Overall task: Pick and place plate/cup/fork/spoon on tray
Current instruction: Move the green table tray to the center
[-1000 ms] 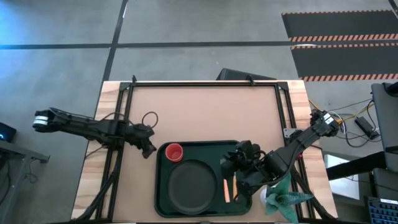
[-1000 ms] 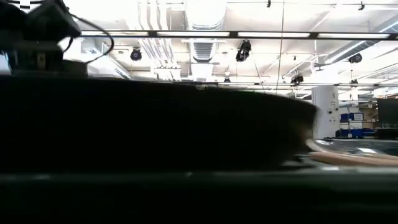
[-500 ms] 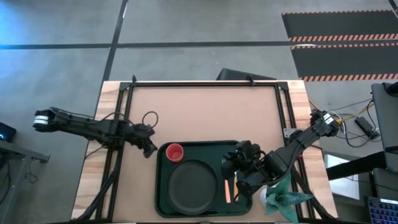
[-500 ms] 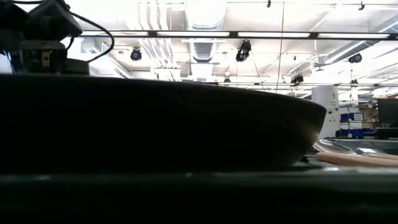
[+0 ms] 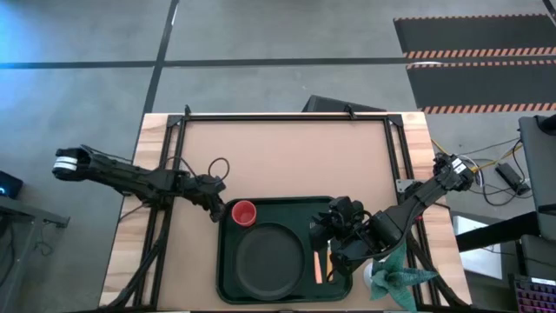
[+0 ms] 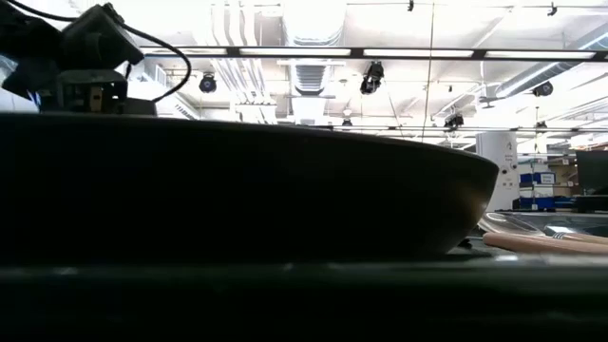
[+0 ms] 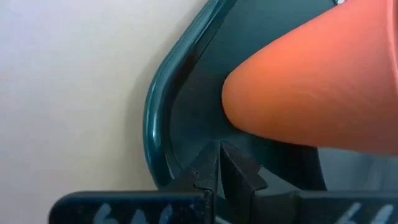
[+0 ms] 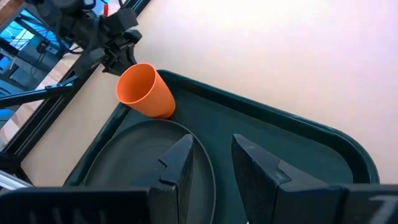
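Large dark green rectangular tray point(image 5: 228, 276) with rounded corners and a raised rim is sitting at the near edge of the tan table point(image 5: 278, 156), between the two arms. Round dark grey-black plate point(image 5: 270, 261) is lying inside it, filling most of the tray's left and middle. In the low view the plate point(image 6: 237, 190) is blocking much of the lower part.

Small bright red round cup point(image 5: 243, 212) is standing upright in the tray's far-left corner, just beside the plate's rim. In the right wrist view it is showing as orange point(image 8: 146, 91).

Two orange-handled utensils are lying in the tray right of the plate. Cannot tell fork or spoon from above. In the low view an orange handle point(image 6: 541, 243) is lying flat beside the plate, metal end too unclear to call.

Left gripper point(image 5: 215, 209) is sitting at the tray's far-left corner, just beside the cup. Left wrist view is showing its fingertips point(image 7: 214, 171) pressed together, holding nothing, right at the tray rim point(image 7: 163, 106) with the cup point(image 7: 311, 93) just beyond.

Right gripper point(image 5: 318, 228) is hovering over the tray's right part, near the utensils. Right wrist view is showing its fingers point(image 8: 180, 163) slightly apart, a narrow gap, nothing between them.

Green plant-like thing point(image 5: 395, 278) is sitting at the table's near-right corner, off the tray.
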You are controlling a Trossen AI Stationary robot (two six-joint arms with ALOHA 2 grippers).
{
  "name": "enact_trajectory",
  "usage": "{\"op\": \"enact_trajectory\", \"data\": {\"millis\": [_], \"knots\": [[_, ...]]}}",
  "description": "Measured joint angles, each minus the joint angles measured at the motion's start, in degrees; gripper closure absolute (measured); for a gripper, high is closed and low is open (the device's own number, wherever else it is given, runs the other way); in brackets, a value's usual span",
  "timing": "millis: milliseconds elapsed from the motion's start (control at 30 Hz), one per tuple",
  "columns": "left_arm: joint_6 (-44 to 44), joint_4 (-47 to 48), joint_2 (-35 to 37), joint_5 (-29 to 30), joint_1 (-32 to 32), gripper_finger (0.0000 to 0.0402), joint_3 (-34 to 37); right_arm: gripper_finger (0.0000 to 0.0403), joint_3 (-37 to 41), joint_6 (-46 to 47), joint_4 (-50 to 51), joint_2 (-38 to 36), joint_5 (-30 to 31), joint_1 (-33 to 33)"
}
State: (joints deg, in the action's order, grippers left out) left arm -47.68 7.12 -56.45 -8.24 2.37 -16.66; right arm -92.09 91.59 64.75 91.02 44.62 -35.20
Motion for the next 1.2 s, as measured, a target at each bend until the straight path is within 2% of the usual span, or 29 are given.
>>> {"op": "enact_trajectory", "data": {"millis": [267, 467, 1000, 1200], "knots": [[0.22, -1.1, -8.04, -0.22, 0.04, 0.0401, -0.13, 0.0305, 0.0, -0.07, 0.01, 0.0, 0.02, 0.0], [0.61, -3.52, -11.45, 3.11, -0.18, 0.0401, -0.46, 0.0305, 0.0, -0.09, 0.8, 0.0, 0.44, 0.0], [2.5, -3.66, -12.36, 13.07, -5.49, 0.0401, -0.22, 0.0305, 0.0, -0.26, 1.0, 0.0, -0.15, 0.0], [4.72, -3.65, -12.29, 13.26, -9.03, 0.0401, -0.17, 0.0305, 0.13, -0.2, 0.99, 0.0, -5.78, 0.0]]}}
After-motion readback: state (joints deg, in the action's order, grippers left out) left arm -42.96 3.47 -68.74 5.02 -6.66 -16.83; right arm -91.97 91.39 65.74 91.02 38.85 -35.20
